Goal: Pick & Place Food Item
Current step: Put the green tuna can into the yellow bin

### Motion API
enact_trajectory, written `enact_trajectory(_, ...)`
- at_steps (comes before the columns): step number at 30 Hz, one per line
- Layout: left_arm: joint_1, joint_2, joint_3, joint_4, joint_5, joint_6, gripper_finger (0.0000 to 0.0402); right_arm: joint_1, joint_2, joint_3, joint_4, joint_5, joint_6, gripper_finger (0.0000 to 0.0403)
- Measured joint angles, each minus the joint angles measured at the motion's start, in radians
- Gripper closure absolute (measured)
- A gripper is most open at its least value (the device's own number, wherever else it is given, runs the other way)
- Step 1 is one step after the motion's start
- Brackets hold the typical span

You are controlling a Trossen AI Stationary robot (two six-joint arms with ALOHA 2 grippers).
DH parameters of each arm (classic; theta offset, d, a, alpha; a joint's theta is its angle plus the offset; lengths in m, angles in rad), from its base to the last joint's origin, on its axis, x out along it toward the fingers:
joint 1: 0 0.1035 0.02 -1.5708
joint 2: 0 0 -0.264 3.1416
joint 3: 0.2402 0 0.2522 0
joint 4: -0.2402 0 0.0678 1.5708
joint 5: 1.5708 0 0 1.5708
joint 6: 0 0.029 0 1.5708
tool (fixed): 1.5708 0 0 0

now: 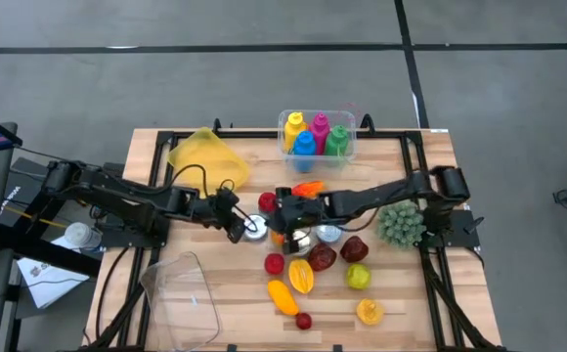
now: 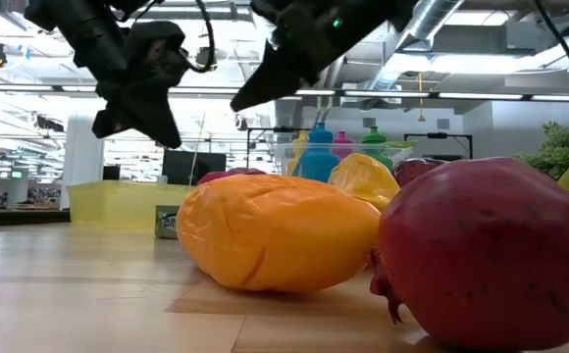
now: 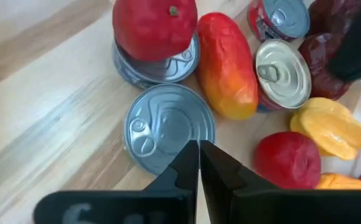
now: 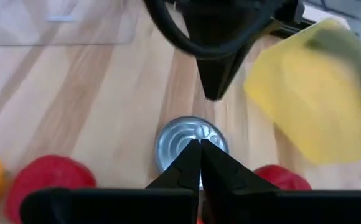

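Both grippers hang over the middle of the table with fingers pressed together and holding nothing, the left gripper (image 3: 198, 163) and the right gripper (image 4: 200, 160) meeting from opposite sides above a silver tin can (image 1: 255, 228) that stands just beside a red apple (image 1: 267, 202).

The dark left arm reaches in from the table's left side, its two-finger left gripper (image 1: 237, 228) pressed closed above the table's middle. The dark right arm stretches in from the right, its right gripper (image 1: 276, 217) likewise closed, tip to tip near the left one.
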Motion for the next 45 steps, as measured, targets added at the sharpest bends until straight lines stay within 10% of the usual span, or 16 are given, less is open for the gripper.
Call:
enact_trajectory(10,0.040,0.099,-0.001,-0.015,-0.042,0.005,0.0285,-0.001,-0.030,-0.003,-0.109,-0.008,0.116,0.0332)
enact_trajectory(17,0.021,0.202,-0.001,0.018,-0.033,0.010,0.0388,0.004,-0.013,-0.003,-0.136,-0.020,0.128,0.0306)
enact_trajectory(45,-0.049,0.232,-0.067,-0.067,0.023,-0.216,0.0401,0.002,-0.014,-0.003,-0.150,-0.034,0.088,0.0305)
